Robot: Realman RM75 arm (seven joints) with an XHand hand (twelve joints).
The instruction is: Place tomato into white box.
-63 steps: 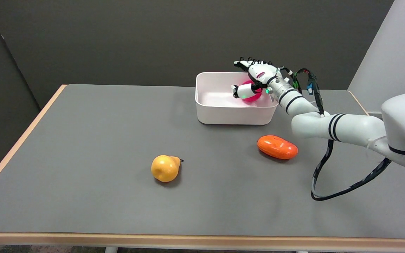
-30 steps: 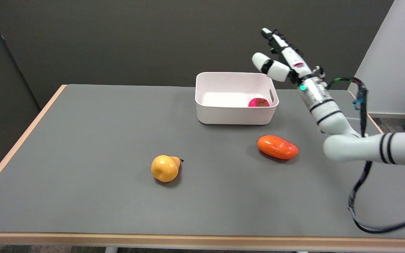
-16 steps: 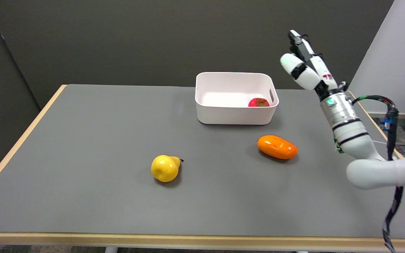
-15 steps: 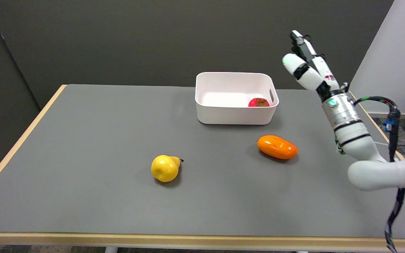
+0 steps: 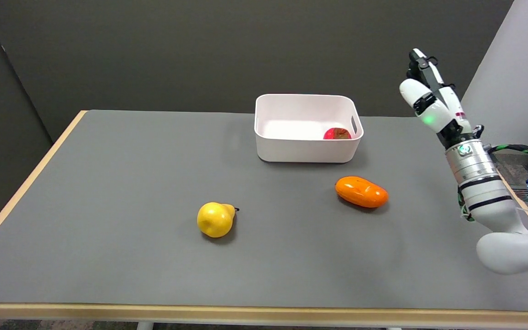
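The red tomato (image 5: 337, 133) lies inside the white box (image 5: 307, 149), against its right wall, only its top showing over the rim. The box stands at the back of the grey table. My right hand (image 5: 431, 101) is raised in the air to the right of the box, well clear of it, fingers stretched upward and apart, holding nothing.
An orange oblong fruit (image 5: 361, 192) lies in front of the box, and a yellow pear (image 5: 216, 219) sits nearer the table's middle. The table's wooden edge (image 5: 245, 314) runs along the near side. A light wall panel stands at the right.
My right hand let go of the tomato in the box, rose and drew back to the right. The tomato has stayed against the box's right wall.
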